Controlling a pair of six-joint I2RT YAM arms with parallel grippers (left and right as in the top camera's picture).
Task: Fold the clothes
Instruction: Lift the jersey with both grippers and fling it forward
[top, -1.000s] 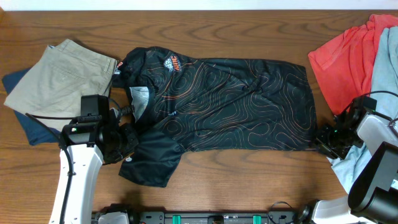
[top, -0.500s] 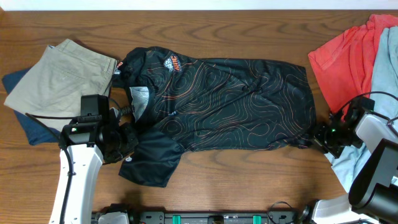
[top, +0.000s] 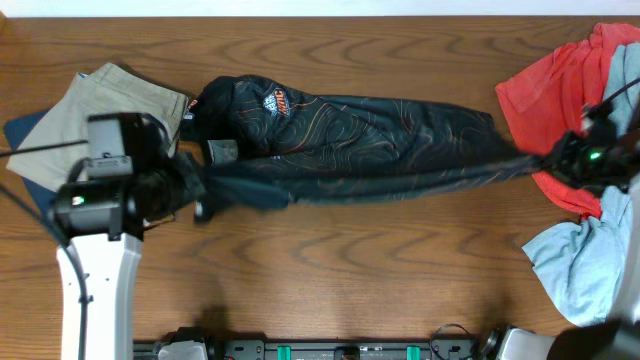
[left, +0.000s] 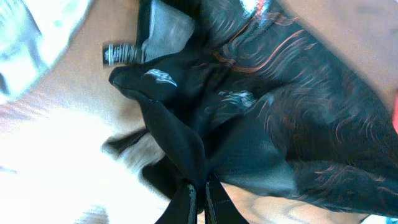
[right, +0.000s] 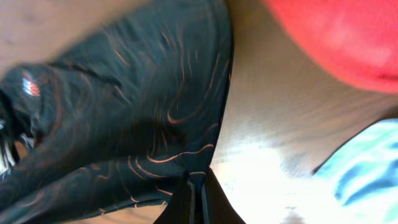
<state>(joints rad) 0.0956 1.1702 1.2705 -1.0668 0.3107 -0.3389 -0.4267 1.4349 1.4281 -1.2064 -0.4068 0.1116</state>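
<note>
The black jersey (top: 350, 140) with orange contour lines lies across the middle of the table, its near edge lifted and pulled taut between both arms. My left gripper (top: 203, 187) is shut on the dark sleeve fabric at the jersey's left end; in the left wrist view the cloth (left: 249, 118) hangs out of the closed left gripper (left: 200, 198). My right gripper (top: 553, 160) is shut on the hem corner at the right end. The right wrist view shows that corner (right: 155, 118) pinched in the right gripper (right: 196, 194).
Khaki shorts (top: 95, 110) lie on a navy cloth (top: 22, 132) at the left. A red shirt (top: 560, 85) and a light blue garment (top: 580, 255) lie at the right edge, near my right arm.
The right gripper shut on the hem corner. Both grippers then rose and moved toward the back, lifting the jersey's near edge so the flat jersey became a narrow stretched band.
</note>
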